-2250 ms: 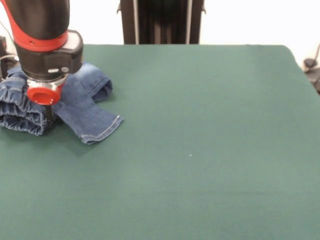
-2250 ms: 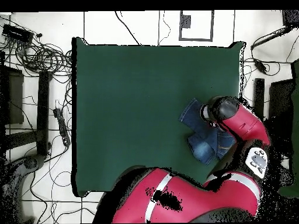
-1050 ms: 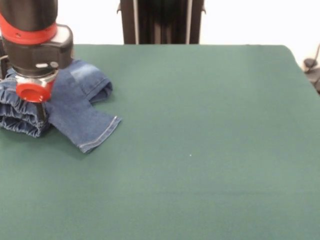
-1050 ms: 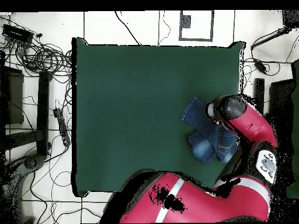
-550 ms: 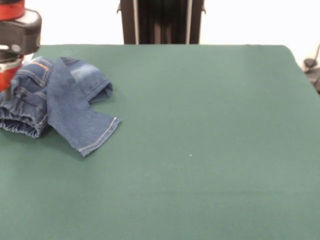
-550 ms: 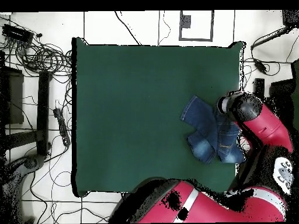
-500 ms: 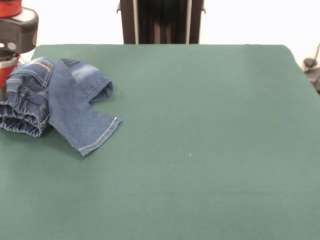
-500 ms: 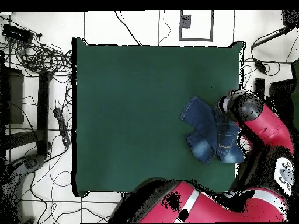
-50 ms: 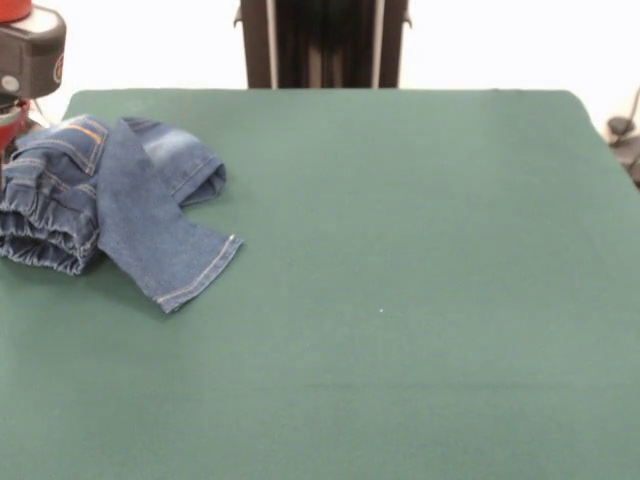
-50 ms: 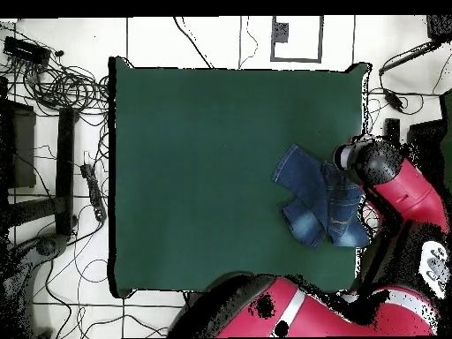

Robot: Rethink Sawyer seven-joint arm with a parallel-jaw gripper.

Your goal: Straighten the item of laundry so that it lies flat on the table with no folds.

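While its grip cannot be told, the tool [image 9: 12, 115] adjoins the bunched jeans [image 9: 110, 200].

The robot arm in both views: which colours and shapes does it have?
The red and black arm is built of thick rounded segments, red shells with black joints. A white stripe crosses the red base segment. In the front view its wrist end is a black cylinder with a red band above and a red part below. No fingers show.

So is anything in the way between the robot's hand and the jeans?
Nothing visible. The gripper sits at the table's edge right beside the bunched jeans, with only green cloth around them. The rest of the table is bare, leaving room to spread them.
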